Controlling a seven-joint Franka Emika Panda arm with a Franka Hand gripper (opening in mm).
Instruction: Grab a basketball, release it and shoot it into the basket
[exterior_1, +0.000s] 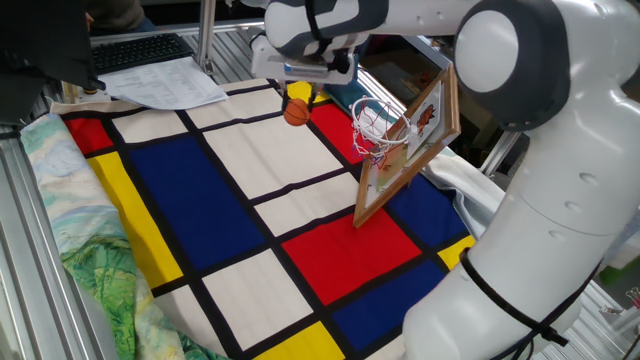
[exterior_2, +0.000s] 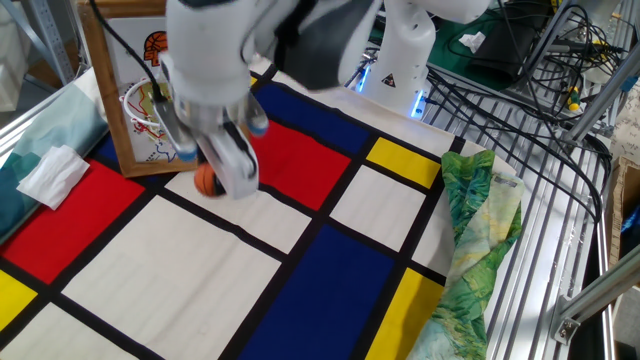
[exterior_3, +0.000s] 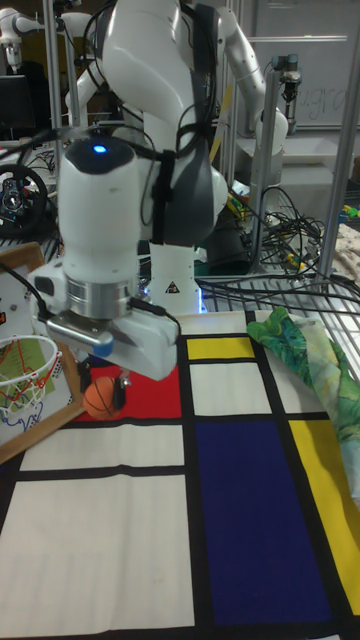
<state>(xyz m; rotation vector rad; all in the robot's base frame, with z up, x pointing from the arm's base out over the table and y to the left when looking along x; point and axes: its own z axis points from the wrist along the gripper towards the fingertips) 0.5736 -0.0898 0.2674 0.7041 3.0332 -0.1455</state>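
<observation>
The orange basketball (exterior_1: 296, 113) (exterior_2: 207, 180) (exterior_3: 102, 398) hangs well above the colour-block mat, pinched between the fingers of my gripper (exterior_1: 298, 103) (exterior_2: 214, 172) (exterior_3: 106, 386), which is shut on it. The gripper is motion-blurred in the other fixed view. The basket (exterior_1: 374, 129) (exterior_2: 143, 106) (exterior_3: 24, 366), a white rim with a white net on a wood-framed backboard (exterior_1: 421, 140), stands on the mat right beside the ball. The ball sits lower than the rim and just outside it.
A crumpled white tissue (exterior_2: 52, 172) lies left of the backboard. Green patterned cloth (exterior_2: 471, 235) (exterior_1: 92, 272) bunches along the mat's edge by the metal table frame. Papers (exterior_1: 160, 82) and a keyboard (exterior_1: 140, 48) lie behind the mat. Cables (exterior_2: 510, 70) crowd the far side.
</observation>
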